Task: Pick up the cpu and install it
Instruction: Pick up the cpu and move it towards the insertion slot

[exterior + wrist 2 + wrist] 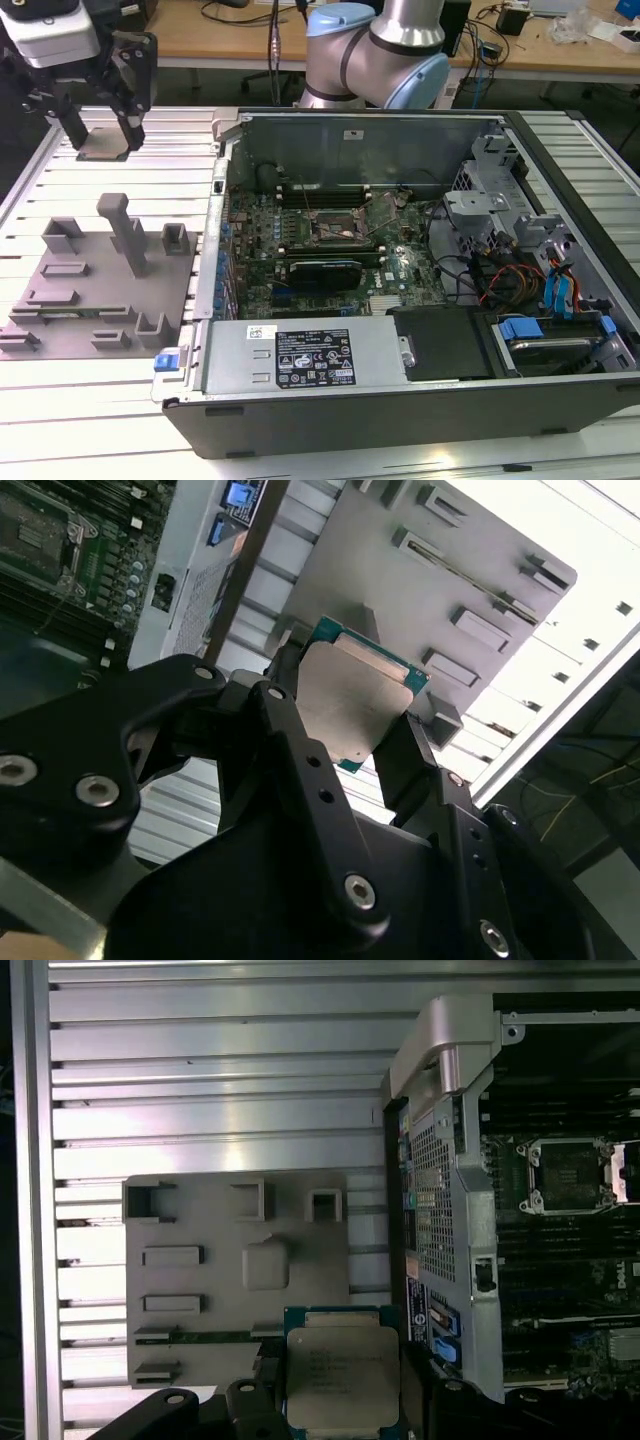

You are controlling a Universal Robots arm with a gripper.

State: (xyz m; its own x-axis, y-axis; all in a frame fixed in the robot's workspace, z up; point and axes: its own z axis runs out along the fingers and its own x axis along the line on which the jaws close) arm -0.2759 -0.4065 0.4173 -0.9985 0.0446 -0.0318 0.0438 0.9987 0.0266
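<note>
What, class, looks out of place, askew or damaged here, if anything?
Nothing stands out. The cpu sits squarely in the gripper near the grey fixture, and the motherboard socket stands open.

Upper left of the exterior view: the gripper (105, 142) hangs above the slatted table (100, 420), the cpu (103, 148) clamped between its jaws, well apart from the open computer case (350, 140) at centre and right of the frame. The fixture (90, 310) lies on the table at lower left, just beside the case. Inside the case, the motherboard (300, 235) carries the socket (335, 225) at centre, with the power supply (300, 355) in front and the drive bays (530, 260) at right. The robot arm (375, 50) stands behind the case, upper centre
</note>
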